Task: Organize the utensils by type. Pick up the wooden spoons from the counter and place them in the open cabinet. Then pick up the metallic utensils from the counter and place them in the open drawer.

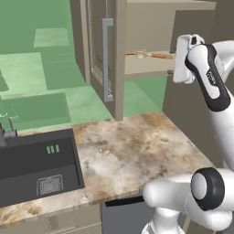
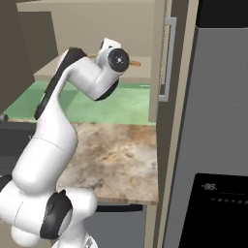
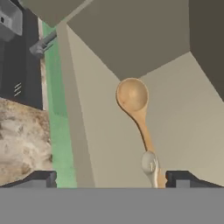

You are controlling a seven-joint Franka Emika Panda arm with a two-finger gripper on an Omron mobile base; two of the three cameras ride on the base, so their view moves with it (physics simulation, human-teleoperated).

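Note:
Two wooden spoons lie on the shelf of the open cabinet (image 1: 137, 68). The large orange-tan one (image 3: 132, 94) has its bowl pointing away from me. The smaller spoon (image 3: 148, 162), with a pale bowl, rests against the large one's handle. The left base view shows them as a thin tan line (image 1: 148, 55) on the shelf. My gripper (image 3: 113, 179) hangs just above the spoons' handle ends, open, with nothing between its fingertips (image 3: 43, 178). The hand (image 1: 183, 59) is raised at the cabinet's front. The marbled counter (image 1: 132, 151) lies below. The metallic utensils and the open drawer are out of view.
The cabinet door (image 1: 107, 59) with its grey bar handle stands swung open to the left of the shelf. A dark sink (image 1: 36, 164) is set into the counter's left part. A tall fridge (image 2: 218, 121) walls off the right side.

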